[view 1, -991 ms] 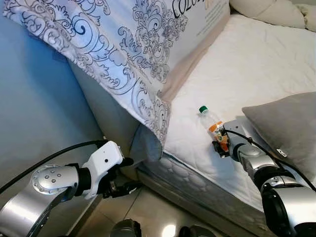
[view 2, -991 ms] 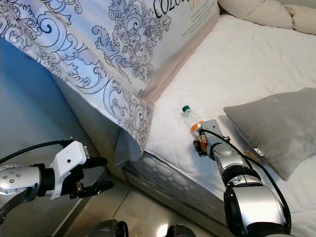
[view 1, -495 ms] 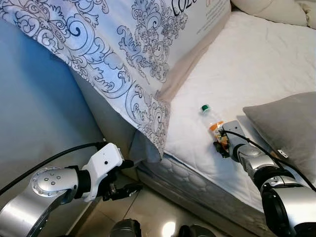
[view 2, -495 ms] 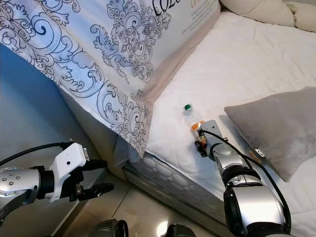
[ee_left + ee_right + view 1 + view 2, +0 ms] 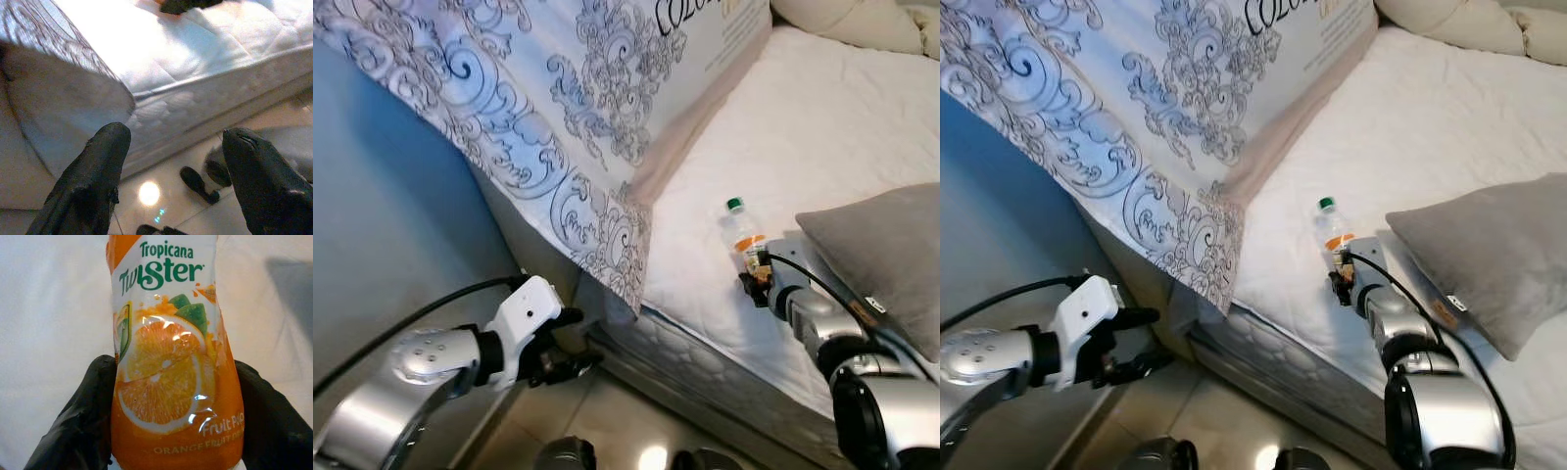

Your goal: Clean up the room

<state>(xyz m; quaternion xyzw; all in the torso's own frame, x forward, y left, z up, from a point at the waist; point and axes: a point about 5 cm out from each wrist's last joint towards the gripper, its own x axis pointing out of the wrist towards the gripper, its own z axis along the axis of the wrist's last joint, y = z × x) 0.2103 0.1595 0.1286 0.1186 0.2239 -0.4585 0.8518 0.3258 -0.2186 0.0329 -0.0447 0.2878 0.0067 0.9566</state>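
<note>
White mattress [image 5: 822, 127], juice bottle gripped at its edge.
Right gripper [image 5: 173, 416] has its fingers [image 5: 80, 418] clamped on the Tropicana Twister bottle [image 5: 171, 357], label between them, green cap pointing away. Lift straight up, clear of the grey pillow [image 5: 886, 255] just beside. Left gripper [image 5: 171, 166] hangs low, fingers wide, holding nothing.

Indoor lamp light, blurred left arm

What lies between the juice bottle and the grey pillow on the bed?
In the left eye view, the right gripper, shut on the juice bottle, and its wrist lie between bottle and grey pillow; elsewhere there is bare white mattress.
</note>
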